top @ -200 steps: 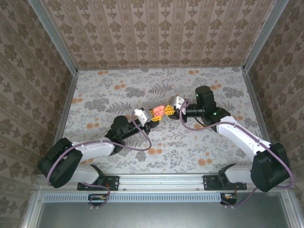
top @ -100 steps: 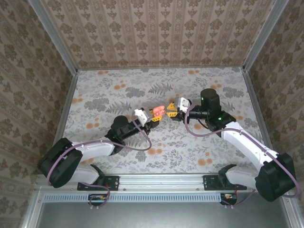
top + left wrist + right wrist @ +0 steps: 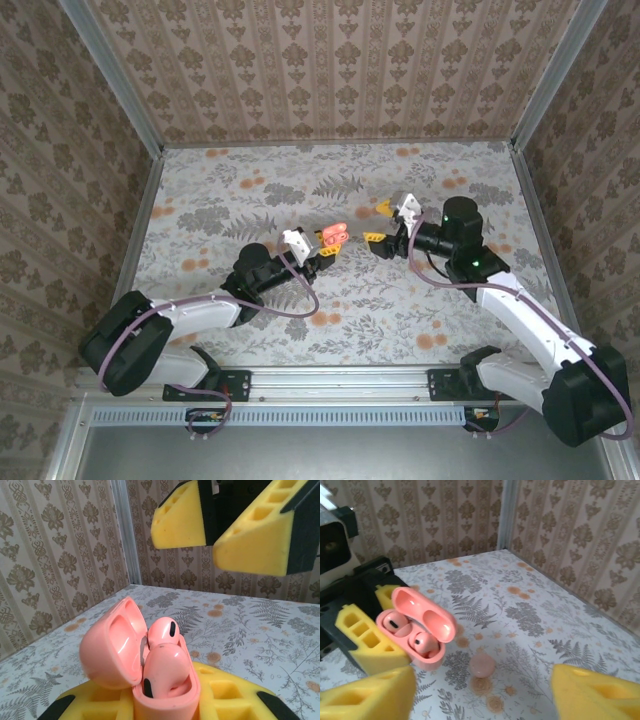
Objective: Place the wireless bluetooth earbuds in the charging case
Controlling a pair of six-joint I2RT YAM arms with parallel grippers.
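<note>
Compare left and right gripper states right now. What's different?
1. The left gripper is shut on the open charging case. The right gripper is open and holds nothing.
2. The left gripper is at the case. The right gripper stands apart from it, with a gap between them.
Shared: both have yellow fingers.

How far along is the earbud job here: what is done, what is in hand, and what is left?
Done: both earbuds sit inside the charging case. In hand: the left gripper is shut on the case, with its lid up. The right gripper stands open, apart from the case. Left: nothing more to insert; probably only closing the lid, if that is wanted.
</note>
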